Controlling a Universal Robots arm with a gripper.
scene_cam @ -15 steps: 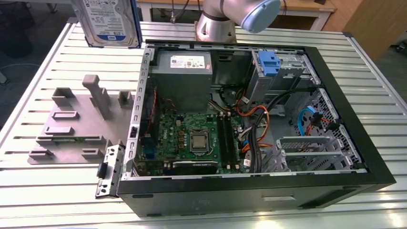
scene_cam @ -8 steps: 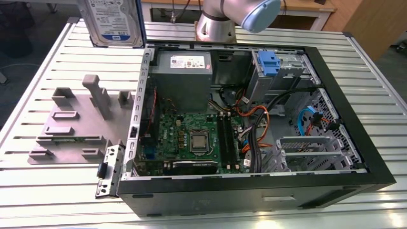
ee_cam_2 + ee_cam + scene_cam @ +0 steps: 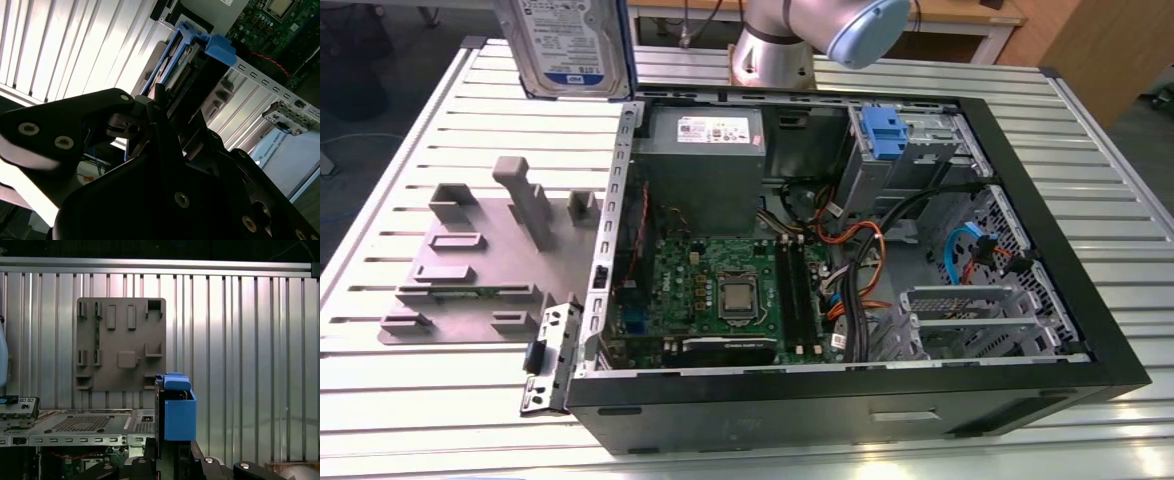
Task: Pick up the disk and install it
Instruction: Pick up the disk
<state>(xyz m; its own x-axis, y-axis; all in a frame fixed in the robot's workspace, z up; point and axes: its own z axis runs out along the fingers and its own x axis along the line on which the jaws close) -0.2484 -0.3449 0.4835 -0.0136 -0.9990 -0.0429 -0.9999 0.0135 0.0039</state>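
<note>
Fingers (image 3: 148, 447) are seen clenched on the disk (image 3: 574, 45), one on each flat side of it, in both wrist views. Disk is held on edge, lifted off the surface (image 3: 400, 150); it is not seated in the computer case (image 3: 1067, 330).

Exterior view: disk is carried at the view's upper left, above the far corner of the case, blue-and-white label turned to the camera.

First wrist view: disk is seen end-on, its blue carrier frame (image 3: 179, 415) with the end tab pointing away from the fingers. Grey fixture plate (image 3: 120, 350) and slatted surface are seen beyond it.

Second wrist view: blue frame and the connector edge of the disk are shown rising from between the dark fingers.

Case is laid on its side, opened, on the slatted metal surface. Motherboard (image 3: 720, 290), grey power supply box (image 3: 704, 160) and a blue bracket (image 3: 883, 135) in the drive bay are exposed inside. Fixture plate is set just beside the case, on the exterior view's left. Arm base (image 3: 774, 55) is mounted behind the case.
</note>
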